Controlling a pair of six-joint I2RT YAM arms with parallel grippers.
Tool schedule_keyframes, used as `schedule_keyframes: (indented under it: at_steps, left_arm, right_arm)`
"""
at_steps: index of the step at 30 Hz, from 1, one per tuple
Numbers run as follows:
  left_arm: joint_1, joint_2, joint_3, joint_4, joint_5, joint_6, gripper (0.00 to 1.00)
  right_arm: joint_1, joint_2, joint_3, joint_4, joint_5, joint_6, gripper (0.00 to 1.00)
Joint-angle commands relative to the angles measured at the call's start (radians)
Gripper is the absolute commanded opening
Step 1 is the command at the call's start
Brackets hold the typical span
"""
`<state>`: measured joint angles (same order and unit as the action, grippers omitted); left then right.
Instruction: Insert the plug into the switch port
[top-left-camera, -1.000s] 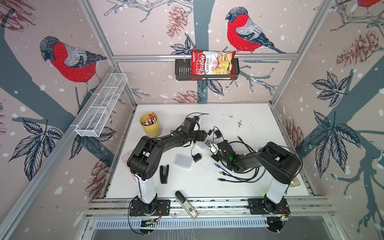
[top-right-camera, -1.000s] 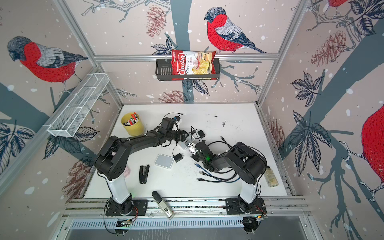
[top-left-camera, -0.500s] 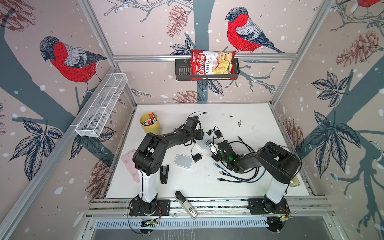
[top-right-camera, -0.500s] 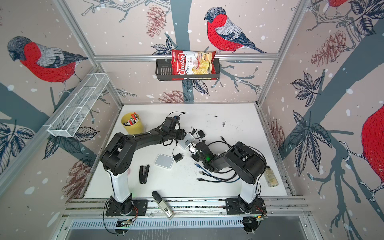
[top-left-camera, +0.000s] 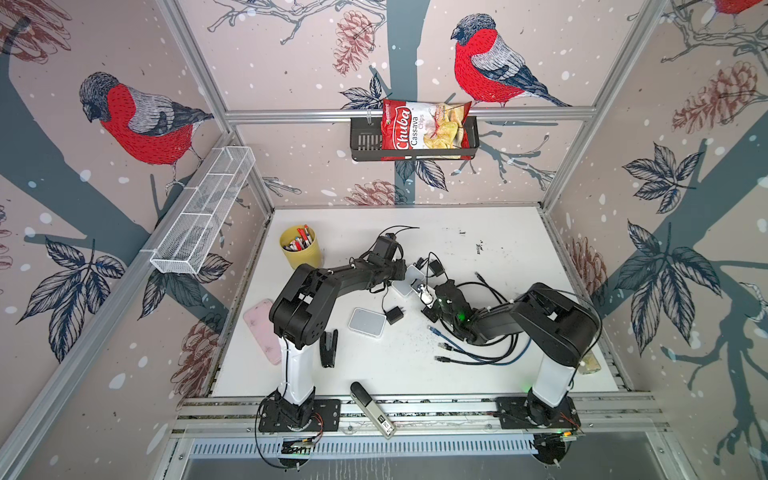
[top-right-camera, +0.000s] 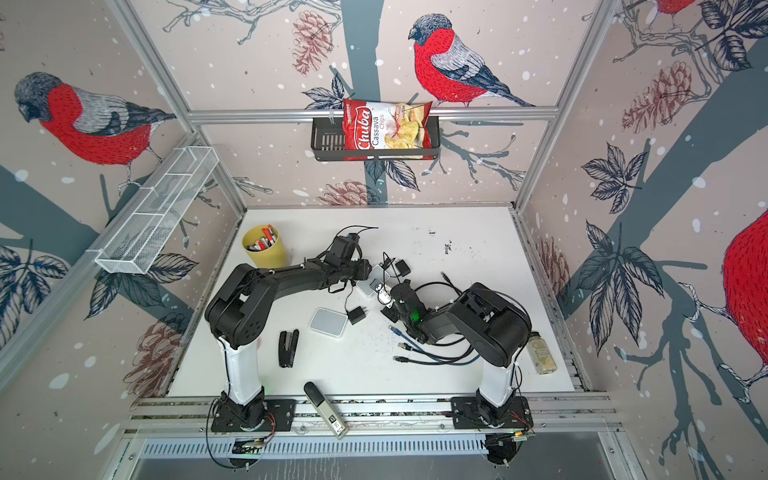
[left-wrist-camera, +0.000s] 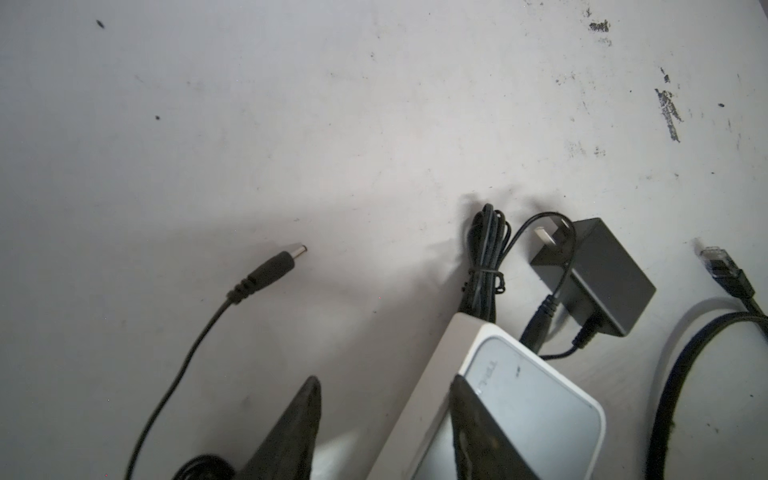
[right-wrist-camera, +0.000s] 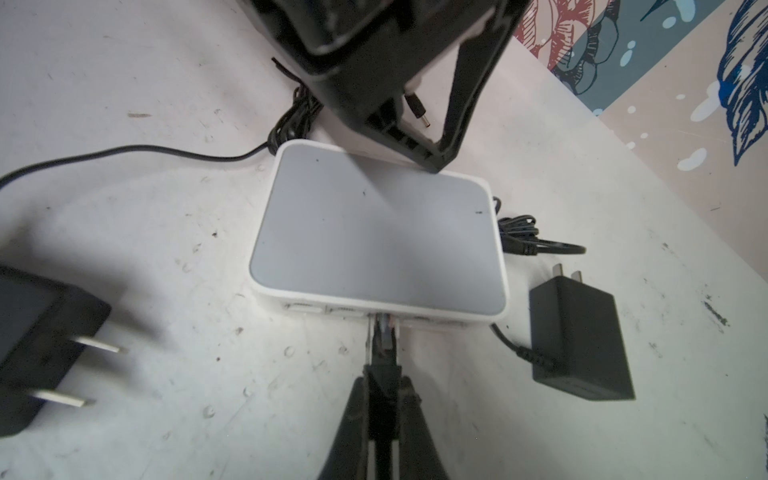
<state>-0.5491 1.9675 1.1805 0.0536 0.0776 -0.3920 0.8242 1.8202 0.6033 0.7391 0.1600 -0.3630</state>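
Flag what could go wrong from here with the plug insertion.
The left pincer is open, one finger merely over the switch, so the switch may slide when the right pincer pushes the plug in. The plug tip sits just at the port; slight misalignment could jam it.

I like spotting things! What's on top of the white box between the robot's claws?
Just one black finger of the left gripper reaches over one edge of the switch; the rest of its grey top is bare. The patch beneath that finger is covered.
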Motion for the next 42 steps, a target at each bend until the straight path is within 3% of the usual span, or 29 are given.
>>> schedule_keyframes:
  at_steps: [1,14,25,35,42]
  left_arm:
    - [-0.017,0.011,-0.005,-0.043,0.014,0.002,0.49]
    - [-0.053,-0.004,-0.049,-0.02,0.055,-0.022,0.4]
    - [-0.074,0.002,-0.061,-0.001,0.083,0.013,0.38]
    - [-0.089,0.018,-0.059,0.009,0.135,0.082,0.38]
    - [-0.095,0.027,-0.065,0.016,0.163,0.097,0.38]
  right_arm:
    - [0.003,0.009,0.01,-0.005,0.009,0.012,0.0]
    - [0.015,0.021,0.013,0.038,0.114,0.041,0.0]
    - [0.012,0.03,0.013,0.075,0.06,0.011,0.0]
    - [0.0,0.031,0.011,0.135,-0.067,-0.048,0.0]
    - [-0.006,0.03,-0.029,0.259,-0.053,-0.041,0.0]
